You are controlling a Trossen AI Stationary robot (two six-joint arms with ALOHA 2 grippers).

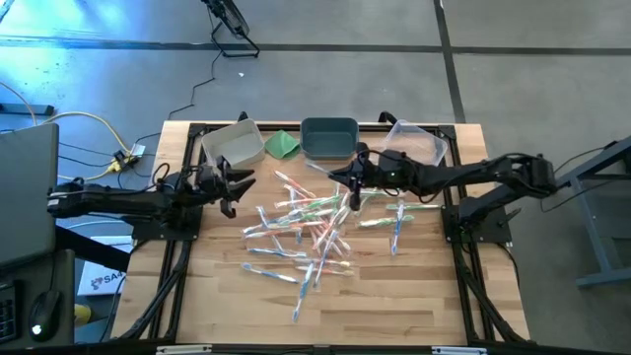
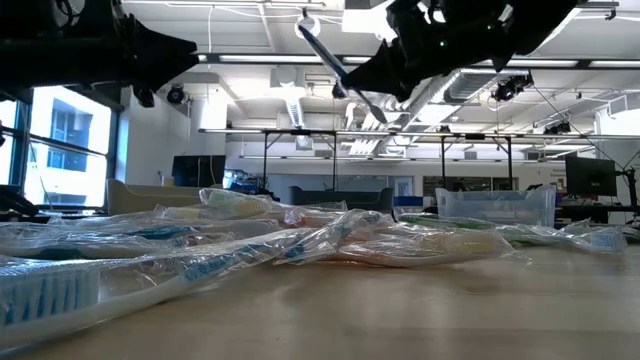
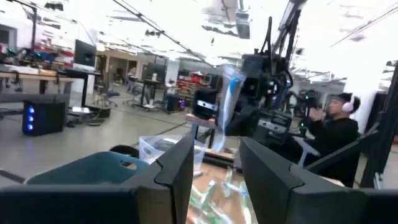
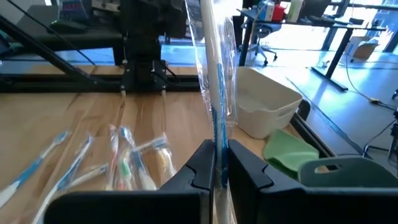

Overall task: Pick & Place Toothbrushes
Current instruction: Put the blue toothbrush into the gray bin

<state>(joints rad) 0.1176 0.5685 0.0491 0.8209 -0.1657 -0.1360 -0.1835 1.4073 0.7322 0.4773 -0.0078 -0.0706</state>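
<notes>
right gripper (image 4: 217, 169): closed on a wrapped blue-and-clear plastic toothbrush (image 4: 214, 81), held above the pile
left gripper (image 3: 216, 171): fingers parted, nothing held, beside the white bin (image 1: 233, 144)

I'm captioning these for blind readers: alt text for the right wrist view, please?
The right gripper pinches a wrapped blue toothbrush upright above a wooden table. More wrapped toothbrushes lie below; a white bin and green cloth sit alongside.
</notes>
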